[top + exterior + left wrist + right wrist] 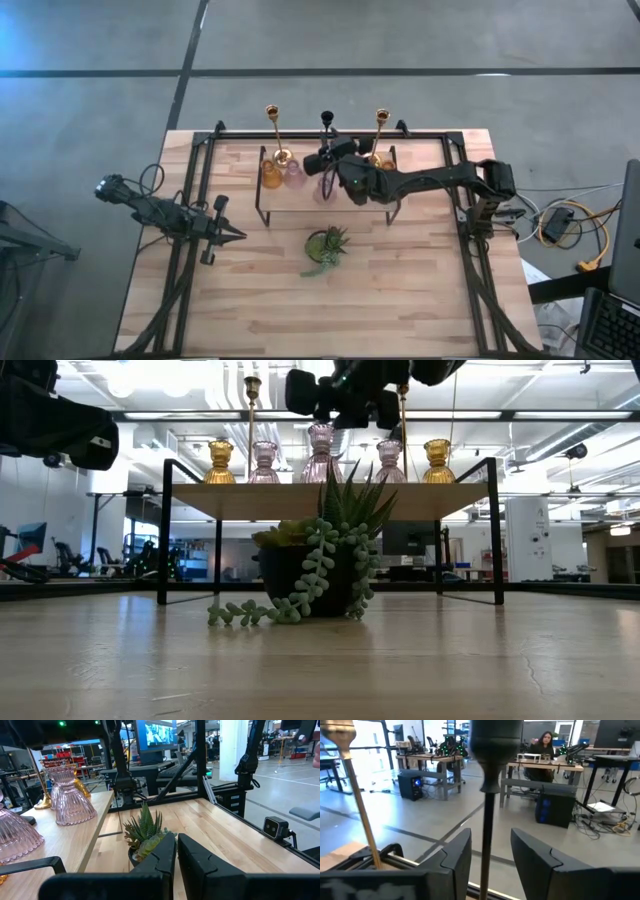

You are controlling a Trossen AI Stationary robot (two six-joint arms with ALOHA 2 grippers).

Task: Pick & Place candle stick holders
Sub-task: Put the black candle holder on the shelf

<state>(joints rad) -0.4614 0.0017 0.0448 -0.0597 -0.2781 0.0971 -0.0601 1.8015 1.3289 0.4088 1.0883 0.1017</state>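
Over the raised shelf [300, 205], the right end effector [490, 851] stands spread around the black candle stick holder [488, 795], its stem between the fingers, untouched. Left of the shelf, the left end effector [236, 236] waits pressed together above the bench [400, 290].

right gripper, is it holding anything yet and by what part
Nothing held yet. The right gripper is open with the black candle stick holder's thin stem standing between its fingers, just below the cup, not clamped. The left gripper is shut and empty over the table.
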